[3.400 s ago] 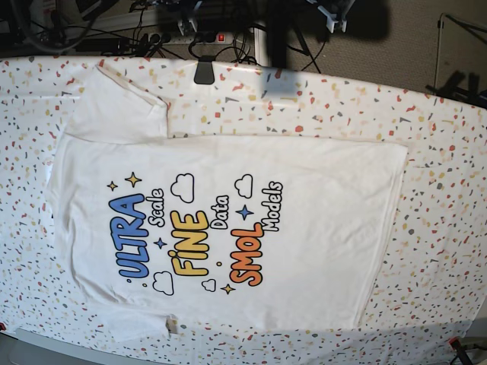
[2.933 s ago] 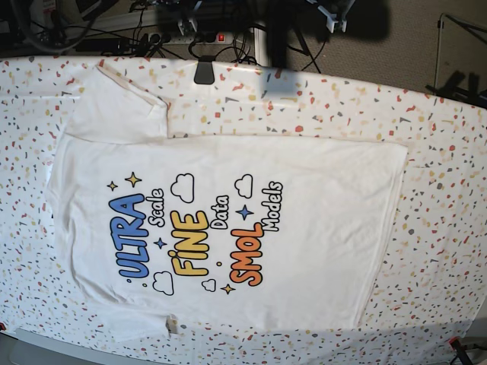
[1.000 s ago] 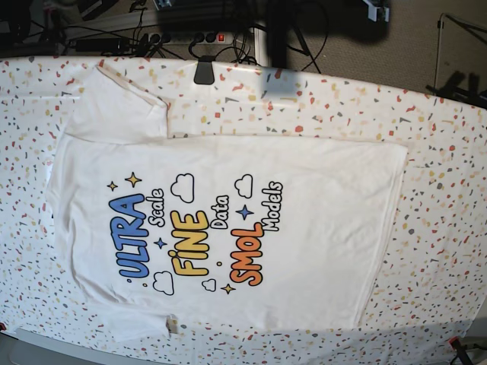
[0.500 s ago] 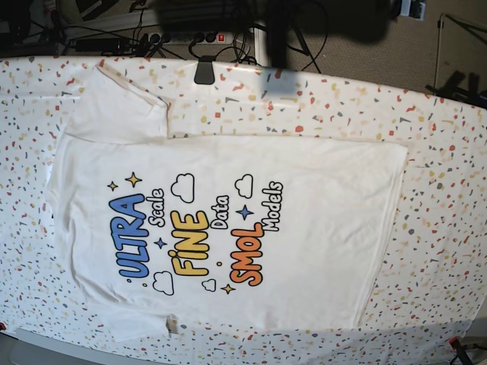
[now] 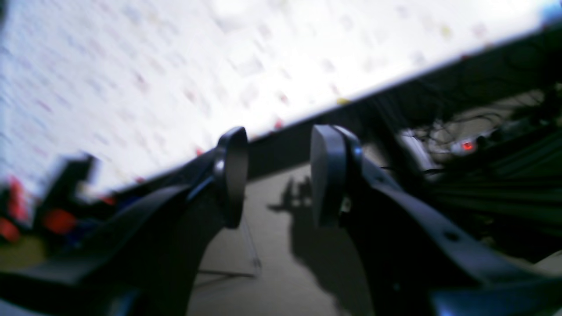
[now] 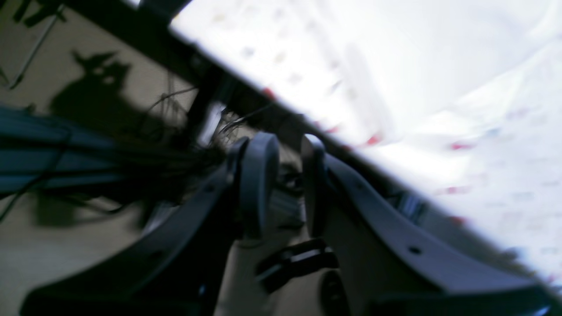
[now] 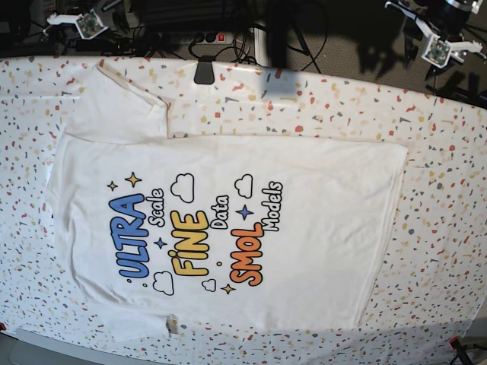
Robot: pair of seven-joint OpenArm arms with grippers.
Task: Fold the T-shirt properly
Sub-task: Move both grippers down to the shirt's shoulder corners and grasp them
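The T-shirt (image 7: 228, 228) lies flat on the speckled tablecloth (image 7: 449, 228), its colourful print facing up. One sleeve (image 7: 122, 106) points to the far left corner. Neither arm touches it. The left arm (image 7: 440, 34) hovers beyond the table's far right edge. In its wrist view, the left gripper (image 5: 279, 175) is open over the floor, nothing between its fingers. The right arm (image 7: 76, 21) hovers past the far left edge. The right gripper (image 6: 285, 184) shows a narrower gap, also with nothing in it. Blurred plain white cloth (image 6: 439, 61) lies ahead of it.
A black clamp (image 7: 204, 72) grips the far table edge near the shirt's collar side. Cables and a power strip (image 7: 202, 36) lie on the floor behind the table. The near table edge runs just below the shirt's lower side.
Both arms have swung outward from the top middle, the left arm to the right and the right arm to the left. The T-shirt has not moved.
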